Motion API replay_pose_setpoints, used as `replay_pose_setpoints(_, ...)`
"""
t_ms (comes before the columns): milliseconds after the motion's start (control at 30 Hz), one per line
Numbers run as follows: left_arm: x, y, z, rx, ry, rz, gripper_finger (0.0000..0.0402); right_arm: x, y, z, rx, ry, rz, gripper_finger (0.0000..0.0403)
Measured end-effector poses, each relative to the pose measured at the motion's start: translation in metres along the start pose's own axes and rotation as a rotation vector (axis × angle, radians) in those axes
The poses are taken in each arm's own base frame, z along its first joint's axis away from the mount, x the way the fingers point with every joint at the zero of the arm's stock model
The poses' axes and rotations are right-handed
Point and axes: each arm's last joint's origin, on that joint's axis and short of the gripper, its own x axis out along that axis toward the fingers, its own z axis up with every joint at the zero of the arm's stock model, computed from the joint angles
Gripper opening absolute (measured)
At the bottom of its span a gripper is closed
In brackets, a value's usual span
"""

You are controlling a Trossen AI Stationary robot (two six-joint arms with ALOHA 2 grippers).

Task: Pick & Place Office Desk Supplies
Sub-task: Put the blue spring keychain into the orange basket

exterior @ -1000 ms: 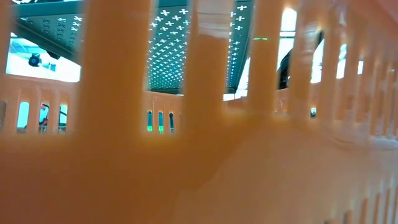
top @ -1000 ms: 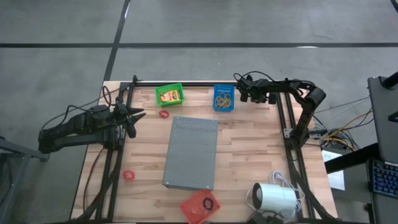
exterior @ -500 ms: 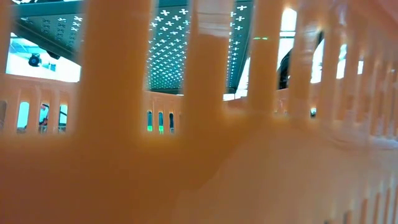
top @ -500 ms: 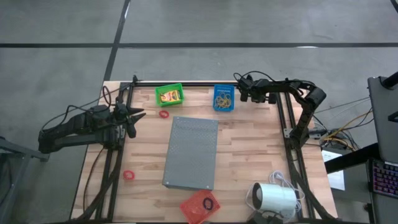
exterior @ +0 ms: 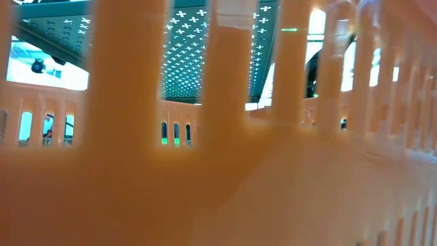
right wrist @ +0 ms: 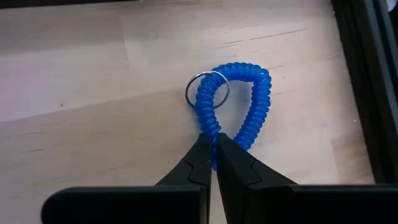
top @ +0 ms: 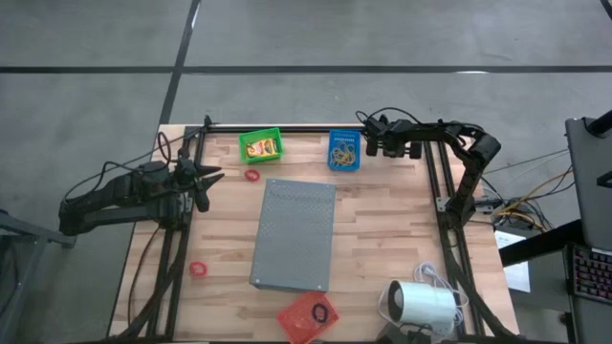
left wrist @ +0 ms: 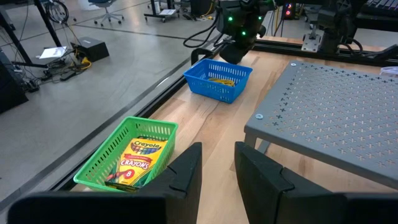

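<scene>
A blue coiled rubber ring with a small metal key ring lies on the wooden table by the far edge, right of the blue basket. My right gripper is shut on it; in the high view the gripper hides the ring. My left gripper waits at the table's left side, open and touching nothing. A yellow crayon box lies in the green basket. Red rings lie on the table. My right gripper pinches the blue ring's coiled strand between its two fingertips, just below the metal key ring. The fingers slant down onto it from above. The ring lies flat on the table, its loop spread out beyond the fingertips.
A big grey perforated slab stands mid-table. A white cylinder with a cord sits near the right front corner, a red basket at the front. An orange lattice wall fills the low view. Black frame rails line the sides.
</scene>
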Motion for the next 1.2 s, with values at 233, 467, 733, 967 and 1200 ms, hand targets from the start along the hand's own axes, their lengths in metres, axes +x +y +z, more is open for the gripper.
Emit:
replay_pose_setpoints(233, 0.0, 0.0, 0.0, 0.0, 0.001, 0.0, 0.0098, -0.004, 0.004, -0.002, -0.015, -0.002, 0.018, 0.0008)
replay_pose_setpoints(467, 0.0, 0.0, 0.0, 0.0, 0.0, 0.0, 0.0098, -0.013, 0.01, 0.001, -0.033, -0.019, 0.037, 0.0008)
replay_pose_setpoints(733, 0.0, 0.0, 0.0, 0.0, 0.0, 0.0, 0.0098, -0.033, 0.015, 0.007, -0.072, -0.013, 0.012, 0.0008)
replay_pose_setpoints(967, 0.0, 0.0, 0.0, 0.0, 0.0, 0.0, 0.0098, -0.052, 0.02, 0.008, -0.111, -0.017, 0.004, 0.0008)
replay_pose_setpoints(1200, 0.0, 0.0, 0.0, 0.0, 0.0, 0.0, 0.0098, -0.075, 0.018, 0.018, -0.162, 0.007, -0.05, 0.0008)
